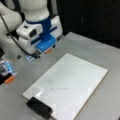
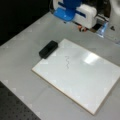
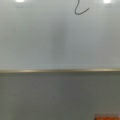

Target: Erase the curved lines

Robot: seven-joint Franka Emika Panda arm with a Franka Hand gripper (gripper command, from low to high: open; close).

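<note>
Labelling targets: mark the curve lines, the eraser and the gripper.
curve lines [image 1: 58, 88]: front view, squiggle's middle hump.
black block eraser [image 2: 48, 49]: front view, middle of its top face.
gripper [image 1: 46, 50]: front view, blue housing.

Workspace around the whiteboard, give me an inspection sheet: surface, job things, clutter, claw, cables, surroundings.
Surface: grey table, bearing a white board lying flat.
Job's things: the curve lines unerased on the board; black eraser resting against the middle of the board's short edge, untouched.
Clutter: small orange piece at a front view's left.
Claw: the claw is off the board, above the table, holding nothing.
Cables: a dark cable along the arm.
Surroundings: dark backdrop; black perforated panel.
</note>
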